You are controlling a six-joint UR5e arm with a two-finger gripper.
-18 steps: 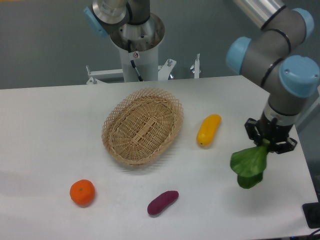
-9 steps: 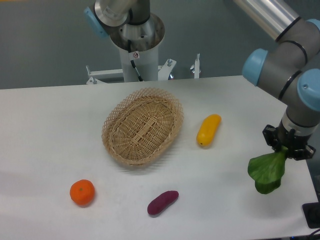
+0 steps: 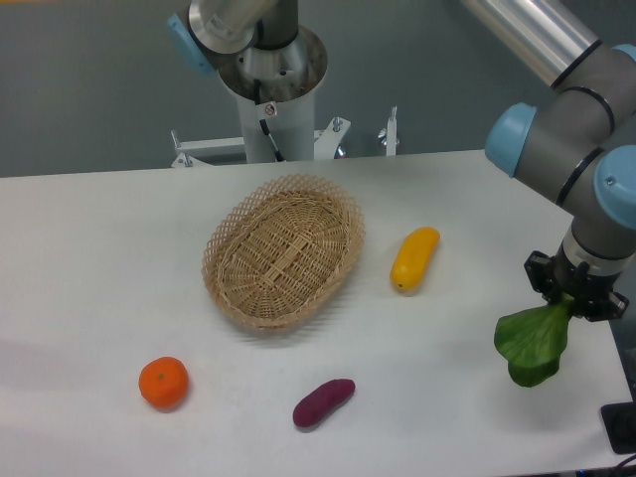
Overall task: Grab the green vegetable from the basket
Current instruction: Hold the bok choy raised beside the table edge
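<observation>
A: Camera view, counting from the table's [image 3: 89,248] front edge: one purple sweet potato [image 3: 323,402] and one orange [image 3: 163,383], the potato nearer the middle of that edge, the orange toward the front left corner.

B: And the green vegetable?

A: One bok choy [image 3: 532,345], hanging leaves-down over the table just inside the right edge, its stem end pinched in the gripper [image 3: 575,296]. The fingers are drawn narrow around the stem.

B: So it is out of the basket?

A: Yes, well apart from it. One oval wicker basket [image 3: 284,251] sits about mid-table with nothing in it; only the woven bottom shows.

B: Anything between them?

A: One yellow squash [image 3: 414,258], lying on the table to the right of the basket.

B: Any labels or writing?

A: A small sticker on the arm's pedestal [image 3: 273,109] beyond the far edge, too small to read.
</observation>
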